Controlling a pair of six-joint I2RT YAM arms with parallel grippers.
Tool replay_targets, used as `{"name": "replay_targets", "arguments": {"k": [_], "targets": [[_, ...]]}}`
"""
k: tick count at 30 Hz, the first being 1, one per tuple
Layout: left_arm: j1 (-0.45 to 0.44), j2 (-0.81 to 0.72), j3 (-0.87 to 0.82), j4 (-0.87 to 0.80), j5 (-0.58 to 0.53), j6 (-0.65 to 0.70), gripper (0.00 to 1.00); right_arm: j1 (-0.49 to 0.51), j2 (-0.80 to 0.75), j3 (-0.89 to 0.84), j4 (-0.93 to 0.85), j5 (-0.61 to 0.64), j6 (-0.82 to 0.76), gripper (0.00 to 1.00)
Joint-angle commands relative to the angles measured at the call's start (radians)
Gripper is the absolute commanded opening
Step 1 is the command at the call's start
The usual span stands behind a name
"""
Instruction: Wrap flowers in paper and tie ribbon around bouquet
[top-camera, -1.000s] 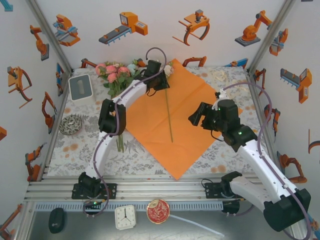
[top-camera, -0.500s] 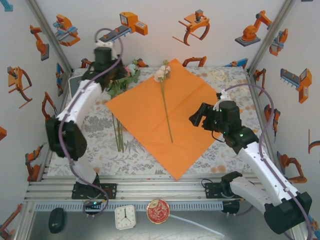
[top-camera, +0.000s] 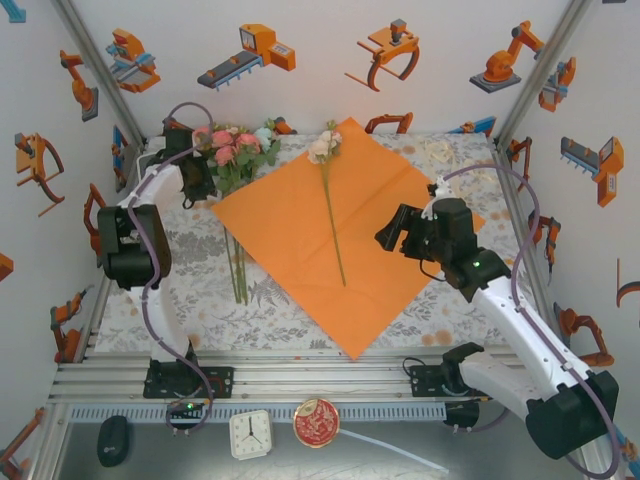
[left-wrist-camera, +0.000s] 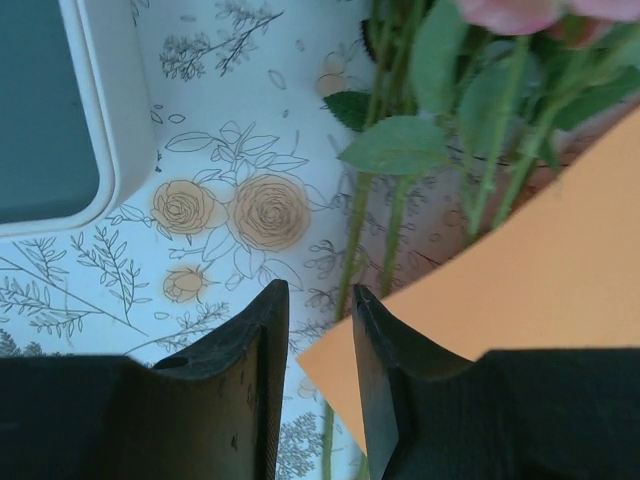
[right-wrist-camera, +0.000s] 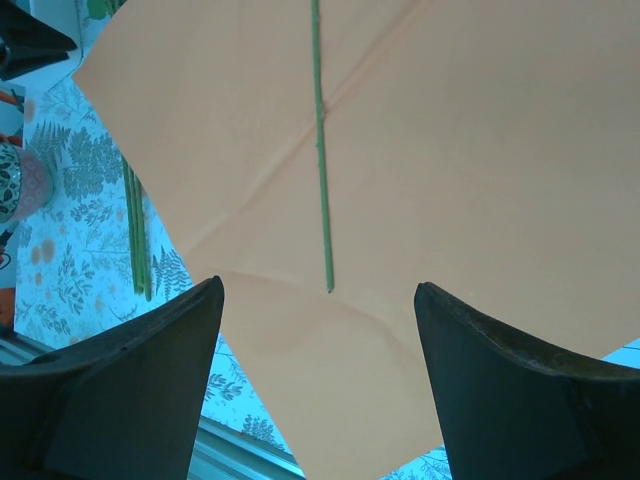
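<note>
Paper (top-camera: 370, 240) lies flat on the table (top-camera: 180, 285), one rose (top-camera: 324, 148) on it, other flowers (top-camera: 235, 150) at its left corner by the slightly parted left gripper (left-wrist-camera: 312, 292), right gripper (right-wrist-camera: 318, 288) spread wide above.

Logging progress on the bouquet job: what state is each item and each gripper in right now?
paper: spread flat on the tablecloth, not folded.
single rose: lying on the paper, unwrapped.
bunch of flowers: lying loose on the tablecloth at the paper's left corner.
left gripper: narrowly open, empty, above the bunch's stems.
right gripper: wide open, empty, above the paper.
</note>
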Motion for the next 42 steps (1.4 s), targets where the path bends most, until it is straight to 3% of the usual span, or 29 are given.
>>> {"name": "replay_targets", "arguments": {"k": [1, 11, 21, 31, 35, 42], "targets": [[0.006, 0.046, 0.072, -0.069, 0.014, -0.013, 0.34, -0.005, -0.012, 0.013, 0.001, 0.008, 0.014, 0.69], [-0.01, 0.166, 0.191, -0.122, 0.072, -0.008, 0.35, -0.004, -0.001, 0.022, -0.001, 0.002, 0.022, 0.69], [-0.053, 0.274, 0.342, -0.295, -0.061, 0.049, 0.33, -0.005, -0.008, 0.043, -0.022, 0.01, 0.014, 0.69], [-0.062, 0.324, 0.391, -0.376, -0.109, 0.06, 0.26, -0.004, -0.006, 0.055, -0.023, 0.005, 0.016, 0.69], [-0.061, 0.318, 0.384, -0.382, -0.145, 0.066, 0.2, -0.005, -0.007, 0.062, -0.024, -0.001, 0.018, 0.69], [-0.059, 0.244, 0.365, -0.363, -0.169, 0.068, 0.0, -0.004, -0.007, 0.068, -0.025, -0.01, 0.021, 0.69]]}}
